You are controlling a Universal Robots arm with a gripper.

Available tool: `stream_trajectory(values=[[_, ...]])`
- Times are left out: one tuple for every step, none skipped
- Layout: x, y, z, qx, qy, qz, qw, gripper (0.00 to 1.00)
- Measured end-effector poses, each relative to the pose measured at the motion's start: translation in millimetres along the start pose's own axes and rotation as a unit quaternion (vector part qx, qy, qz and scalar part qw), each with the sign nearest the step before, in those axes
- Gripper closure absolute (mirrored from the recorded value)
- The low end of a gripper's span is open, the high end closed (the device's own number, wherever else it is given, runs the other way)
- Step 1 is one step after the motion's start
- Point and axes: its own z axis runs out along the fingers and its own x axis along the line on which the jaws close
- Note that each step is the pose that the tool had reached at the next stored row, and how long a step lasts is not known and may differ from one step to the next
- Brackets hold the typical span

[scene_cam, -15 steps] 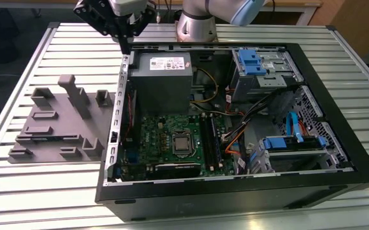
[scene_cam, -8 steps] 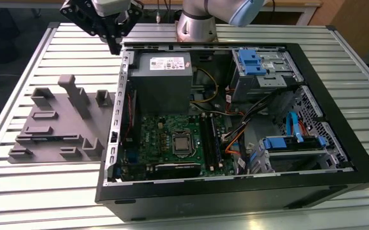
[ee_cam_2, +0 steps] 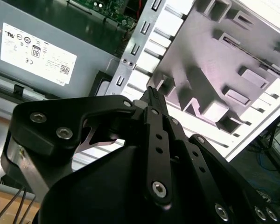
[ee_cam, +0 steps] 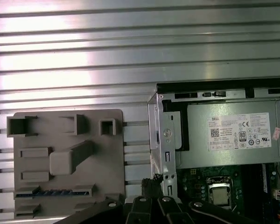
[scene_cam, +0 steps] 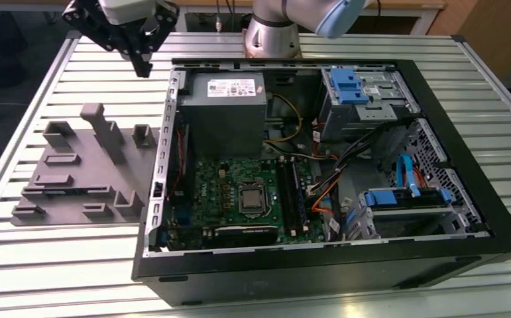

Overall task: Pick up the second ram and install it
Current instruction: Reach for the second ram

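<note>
Grey plastic forms the fixture point(scene_cam: 78, 175), which lies flat on the slatted metal table point(scene_cam: 61, 265), below the pincer point(scene_cam: 142, 66) and nearer the camera in the exterior view. The pincer hangs in the air above the table, just outside the far corner of the open computer case point(scene_cam: 326, 275). Its black fingers point(ee_cam_2: 151, 100) are drawn together at the tips, and nothing can be seen between them.

In the first wrist view, a thin dark strip with a row of small bluish blocks stands on edge in one long slot of the fixture. This appears to be the second ram point(ee_cam: 53, 192). It sits in the half of the fixture farther from the pincer, well apart from the fingertips. The fixture's other pockets and upright blocks hold nothing that can be made out.

The case lies on its side to the exterior view's right of the pincer. Closest to the pincer inside it is the grey power supply point(scene_cam: 224, 112). Beyond that sits the green motherboard point(scene_cam: 220, 192) with its processor socket point(scene_cam: 250, 199) and long black slots point(scene_cam: 292, 192). Farther off are loose cables point(scene_cam: 344, 159) and two drive cages with blue brackets point(scene_cam: 348, 86).
</note>
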Motion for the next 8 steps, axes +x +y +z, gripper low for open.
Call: stream_trajectory(values=[[2.7,-0.3,0.1,0.0000,0.0000,0.000,1.0000,0.89],[5.5,-0.6,0.0,0.0000,0.0000,0.000,1.0000,0.89],[8.2,-0.9,0.0,0.0000,0.0000,0.000,1.0000,0.89],[11.1,-1.2,0.0,0.0000,0.0000,0.000,1.0000,0.89],[14.1,-1.5,0.0,0.0000,0.0000,0.000,1.0000,0.89],[17.2,-1.8,0.0,0.0000,0.0000,0.000,1.0000,0.89],[20.3,-2.1,0.0,0.0000,0.0000,0.000,1.0000,0.89],[23.4,-2.3,0.0,0.0000,0.0000,0.000,1.0000,0.89]])
